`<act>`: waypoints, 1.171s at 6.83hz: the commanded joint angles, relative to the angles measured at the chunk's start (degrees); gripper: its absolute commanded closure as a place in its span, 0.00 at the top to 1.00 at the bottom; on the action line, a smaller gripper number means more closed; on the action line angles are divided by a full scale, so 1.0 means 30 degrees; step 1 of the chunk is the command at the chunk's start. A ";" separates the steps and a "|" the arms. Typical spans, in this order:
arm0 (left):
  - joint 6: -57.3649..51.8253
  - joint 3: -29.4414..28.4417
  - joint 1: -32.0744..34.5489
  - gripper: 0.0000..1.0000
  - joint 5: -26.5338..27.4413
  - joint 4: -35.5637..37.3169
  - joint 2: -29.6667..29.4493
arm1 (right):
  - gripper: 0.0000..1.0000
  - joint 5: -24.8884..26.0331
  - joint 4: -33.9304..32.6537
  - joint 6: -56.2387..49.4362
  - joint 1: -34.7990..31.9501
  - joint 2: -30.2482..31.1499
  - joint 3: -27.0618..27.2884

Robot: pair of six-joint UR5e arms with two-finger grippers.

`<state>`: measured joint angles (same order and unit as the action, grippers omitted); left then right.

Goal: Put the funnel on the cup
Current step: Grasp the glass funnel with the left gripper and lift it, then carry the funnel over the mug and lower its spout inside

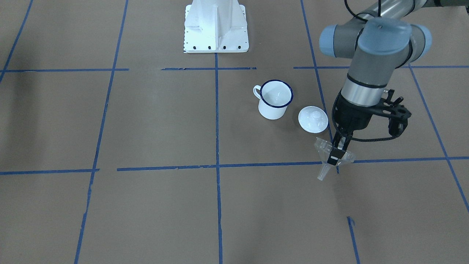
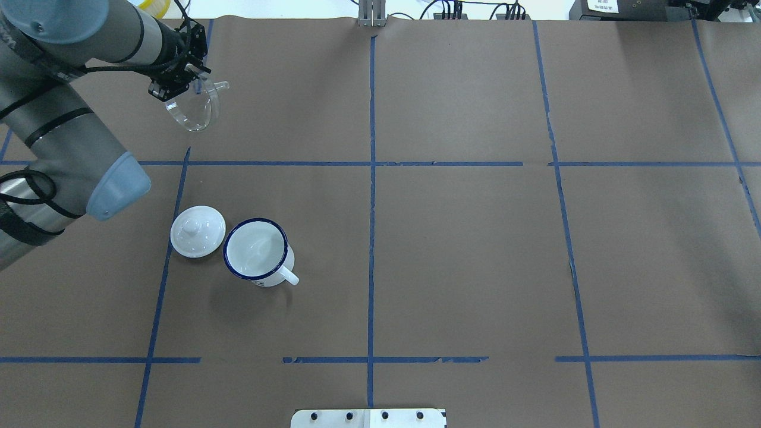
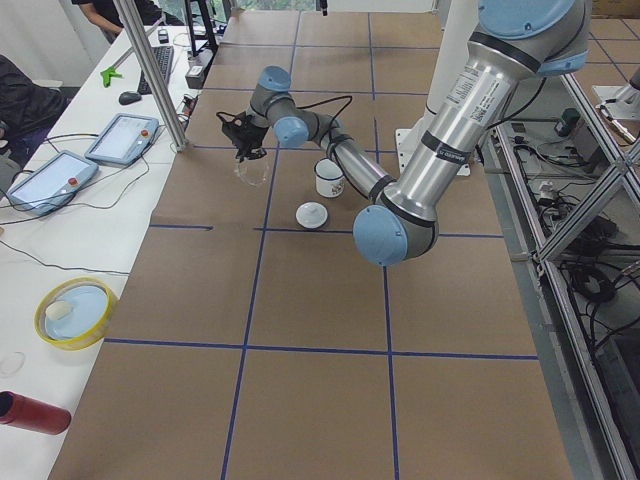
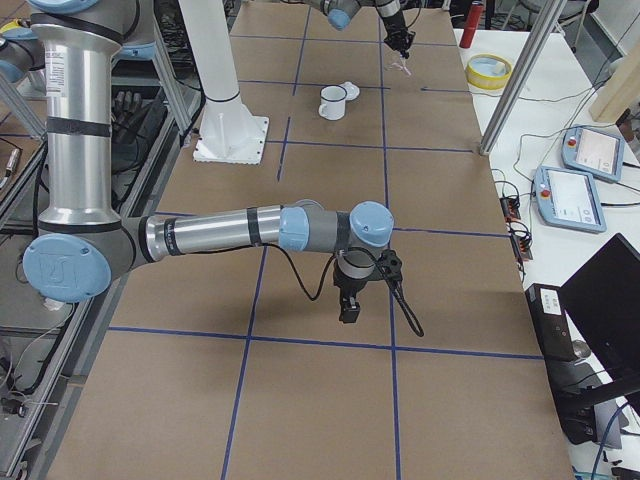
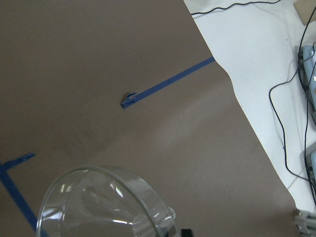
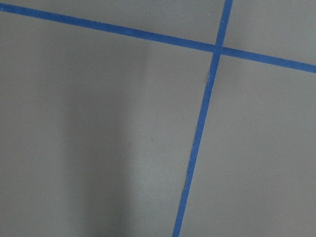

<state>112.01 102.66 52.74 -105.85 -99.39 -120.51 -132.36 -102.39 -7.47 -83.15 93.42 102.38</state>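
My left gripper (image 1: 334,157) is shut on the rim of the clear funnel (image 1: 322,147) and holds it tilted above the table, spout toward the far side. In the overhead view the gripper (image 2: 185,89) and funnel (image 2: 195,113) are at the far left. The funnel's rim fills the bottom of the left wrist view (image 5: 98,207). The white cup (image 2: 257,252) with a dark blue rim (image 1: 274,101) stands upright and empty nearer the robot, apart from the funnel. My right gripper (image 4: 350,305) shows only in the exterior right view, well above bare table; I cannot tell its state.
A white round lid (image 2: 198,231) with a knob lies right beside the cup (image 1: 313,119). The robot's white base plate (image 1: 216,25) stands at the near middle edge. A side table past the far edge holds tablets (image 3: 120,138) and a yellow dish (image 3: 72,312).
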 commanded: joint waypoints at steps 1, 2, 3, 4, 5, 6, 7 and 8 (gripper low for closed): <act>-0.2144 0.3442 0.0057 0.00 -0.1303 0.4753 -0.0084 | 1.00 0.0000 0.0000 0.0001 0.0000 0.0004 0.0004; -0.3312 0.4586 -0.0001 0.00 -0.2439 0.6396 -0.0113 | 1.00 0.0000 0.0000 0.0001 0.0000 0.0004 0.0004; -0.5064 0.5119 -0.0495 0.00 -0.3349 0.8385 -0.0636 | 1.00 0.0000 0.0000 0.0001 0.0000 0.0004 0.0004; -0.6502 0.5385 -0.1544 0.00 -0.3330 1.0377 -0.1366 | 1.00 0.0000 0.0000 0.0001 0.0000 0.0004 0.0004; -0.7010 0.5388 -0.3004 0.00 -0.3126 1.2021 -0.2272 | 1.00 0.0000 -0.0029 0.0001 0.0000 0.0004 0.0004; -0.7073 0.5388 -0.4498 0.00 -0.2167 1.3284 -0.2978 | 1.00 0.0000 -0.0030 0.0001 0.0000 0.0004 0.0004; -0.7073 0.5156 -0.6601 0.00 0.0308 1.5037 -0.3710 | 1.00 0.0000 -0.0001 0.0001 0.0000 0.0004 0.0004; -0.7073 0.4545 -0.6970 0.00 0.0855 1.5432 -0.4152 | 1.00 0.0000 0.0000 0.0001 0.0000 0.0004 0.0004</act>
<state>90.92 117.87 35.27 -107.16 -56.26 -130.96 -132.36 -102.42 -7.47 -83.14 93.43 102.39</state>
